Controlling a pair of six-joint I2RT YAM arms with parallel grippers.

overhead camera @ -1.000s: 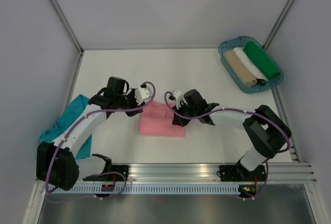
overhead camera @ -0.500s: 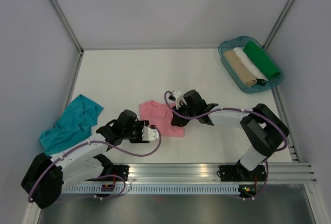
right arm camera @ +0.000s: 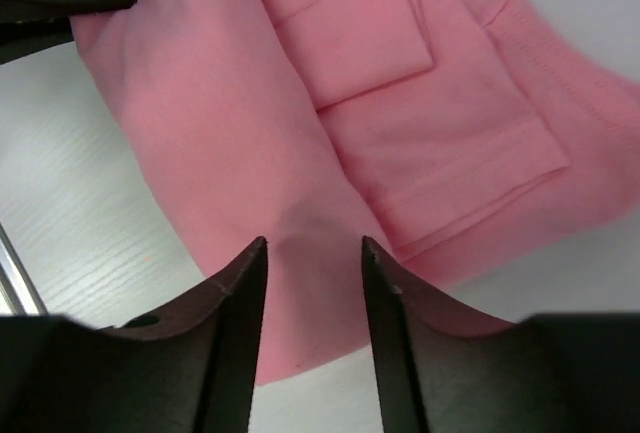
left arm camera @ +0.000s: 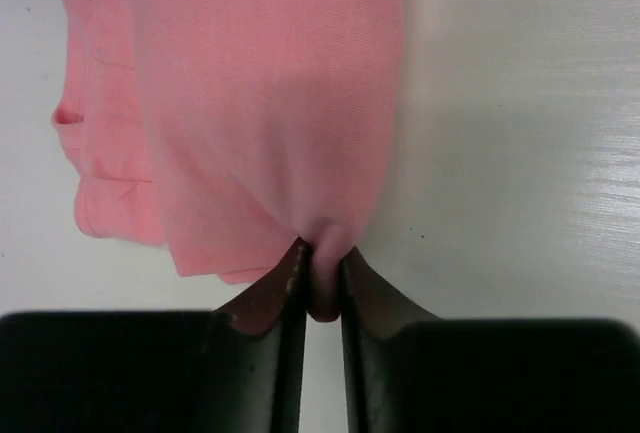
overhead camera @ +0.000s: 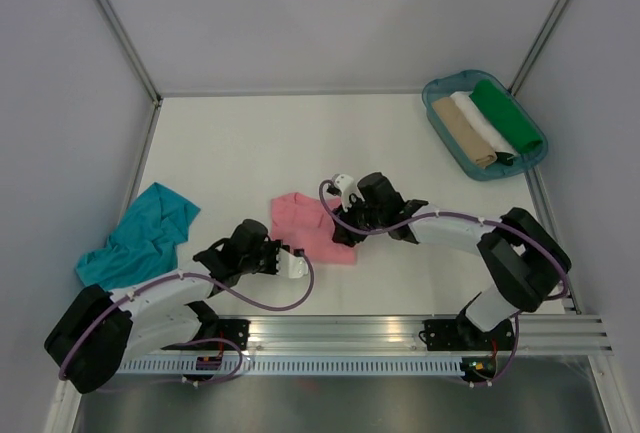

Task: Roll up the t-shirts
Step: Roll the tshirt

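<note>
Soft folded salmon-pink t-shirt (overhead camera: pixel 300 215) on smooth white counter (overhead camera: pixel 250 143); left gripper (left arm camera: pixel 320 265) pinches its edge; right gripper (right arm camera: pixel 313 253) parted over it.

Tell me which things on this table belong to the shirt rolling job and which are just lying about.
Job: pink t-shirt, pinched at its edge by the left tool, the right tool open over it; teal t-shirt, untouched.
Also job: tray holding a beige roll, white roll and green roll.
</note>
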